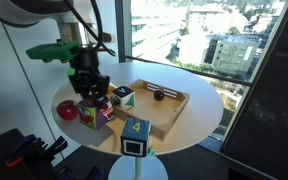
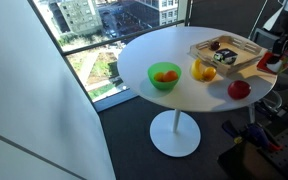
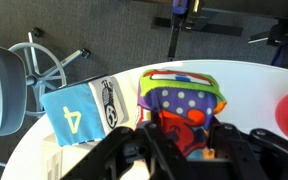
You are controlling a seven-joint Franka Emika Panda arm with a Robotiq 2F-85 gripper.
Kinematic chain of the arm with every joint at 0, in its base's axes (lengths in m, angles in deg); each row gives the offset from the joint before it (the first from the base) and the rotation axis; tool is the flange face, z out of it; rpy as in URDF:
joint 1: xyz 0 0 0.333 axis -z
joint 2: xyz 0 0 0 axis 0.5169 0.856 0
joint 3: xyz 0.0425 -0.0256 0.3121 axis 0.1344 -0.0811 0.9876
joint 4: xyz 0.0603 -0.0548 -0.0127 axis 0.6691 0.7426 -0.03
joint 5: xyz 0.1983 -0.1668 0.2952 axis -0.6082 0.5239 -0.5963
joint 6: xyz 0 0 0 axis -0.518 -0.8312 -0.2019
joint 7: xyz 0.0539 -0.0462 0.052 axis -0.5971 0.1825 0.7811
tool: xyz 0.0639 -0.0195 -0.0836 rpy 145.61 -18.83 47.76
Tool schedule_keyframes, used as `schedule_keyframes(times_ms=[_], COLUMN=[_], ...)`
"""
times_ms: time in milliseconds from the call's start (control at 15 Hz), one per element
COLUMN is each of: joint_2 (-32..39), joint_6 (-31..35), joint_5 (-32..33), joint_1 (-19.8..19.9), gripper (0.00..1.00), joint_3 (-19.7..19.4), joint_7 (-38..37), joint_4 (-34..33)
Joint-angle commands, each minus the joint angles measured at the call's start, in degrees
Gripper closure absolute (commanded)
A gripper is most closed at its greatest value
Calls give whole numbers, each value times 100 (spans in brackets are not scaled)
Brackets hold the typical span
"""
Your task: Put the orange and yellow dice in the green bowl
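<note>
Gripping anything, that end effector (image 1: 90,92)?

— Yes. In the wrist view its two dark fingers (image 3: 134,150) are clenched on either side of the orange and yellow dice (image 3: 184,100). The dice is a large cube showing a purple face with pale dots, an orange edge and a green edge. In an exterior view the arm reaches down from above, and the end effector sits on top of that same cube.

— Where is the dice, measured from the wooden tray (image 1: 170,113)?

— Near the tray, on the side toward the arm. A white, green and black cube (image 1: 122,96) stands inside the tray, at its corner. A round red object (image 1: 67,110) lies beyond the dice, farther from the tray. A blue cube (image 1: 136,130) marked with a yellow 4 stands off the tray's long side, at the edge of the round white desk (image 1: 204,110). A small dark red thing (image 1: 158,95) lies inside the tray.

— And the green bowl (image 2: 165,87)?

— It stands upright on the desk, well apart from the tray, on the side away from the arm. That also puts it well apart from the dice. Something orange lies inside it, too small to name.
</note>
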Motion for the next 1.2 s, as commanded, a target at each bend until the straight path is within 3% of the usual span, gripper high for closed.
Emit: schedule_keyframes(times_ms=[0, 1133], joint_2=[-276, -124], joint_6=[-268, -83], joint_5=[-80, -835], joint_1=[-105, -951], gripper=[83, 83], joint_3=[89, 384], joint_7=[115, 279], joint_4=[-184, -1090])
